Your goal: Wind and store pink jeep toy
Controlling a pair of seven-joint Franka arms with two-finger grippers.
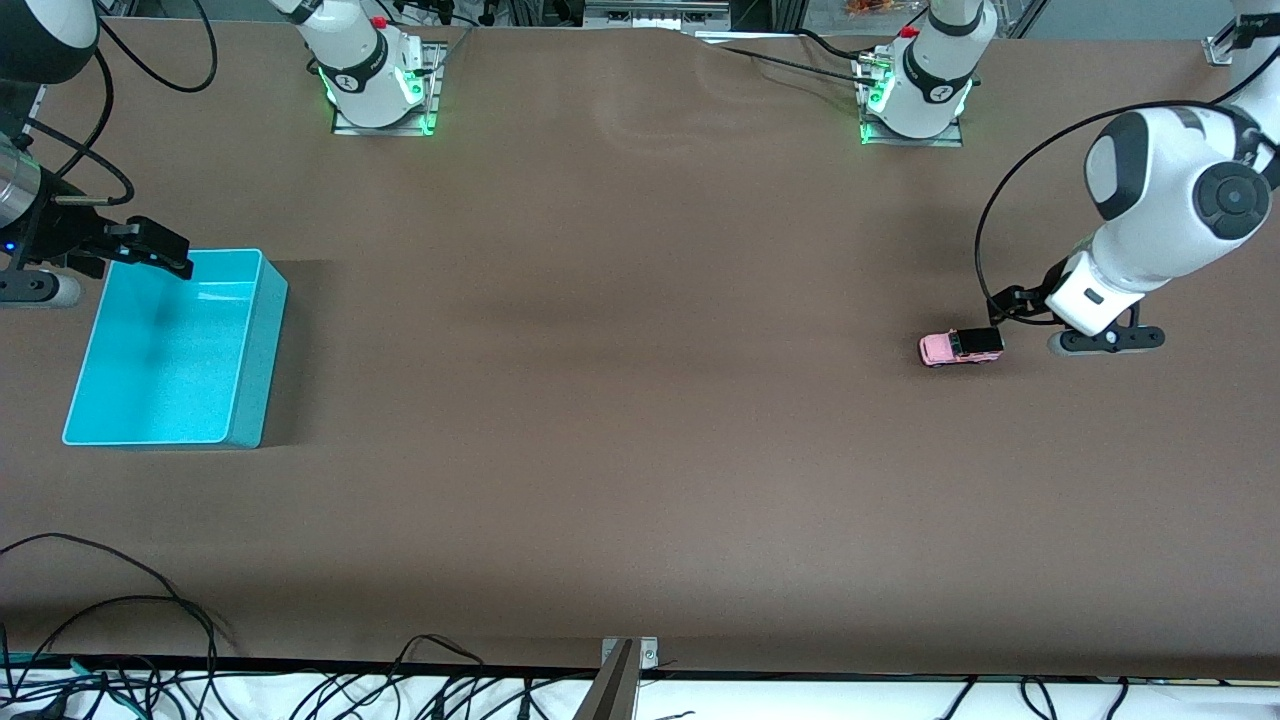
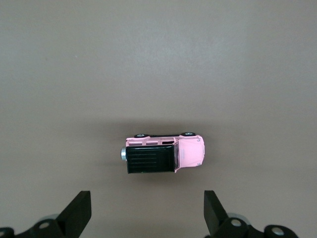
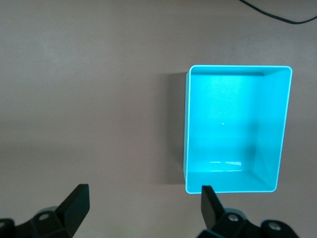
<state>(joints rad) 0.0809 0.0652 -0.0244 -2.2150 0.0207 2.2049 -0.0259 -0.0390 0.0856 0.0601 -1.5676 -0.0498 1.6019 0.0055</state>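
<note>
Small boxy light-pink toy jeep (image 2: 163, 153) near the worktop's left-arm end, under the wide-open, empty left gripper (image 2: 146, 215); right gripper (image 3: 141, 213) likewise, by the turquoise plastic bin (image 3: 237, 191)

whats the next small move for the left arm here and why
Probably lower the left claw straight down around the pink jeep toy and close. The claw is open and empty above the jeep, which sits upright on the table, not yet wound. The right claw waits open over the turquoise bin.

A brown table (image 1: 620, 420) carried a turquoise bin (image 1: 255, 340); the pink jeep toy (image 1: 960, 347) sat well apart from the bin, toward the left arm's end.
</note>
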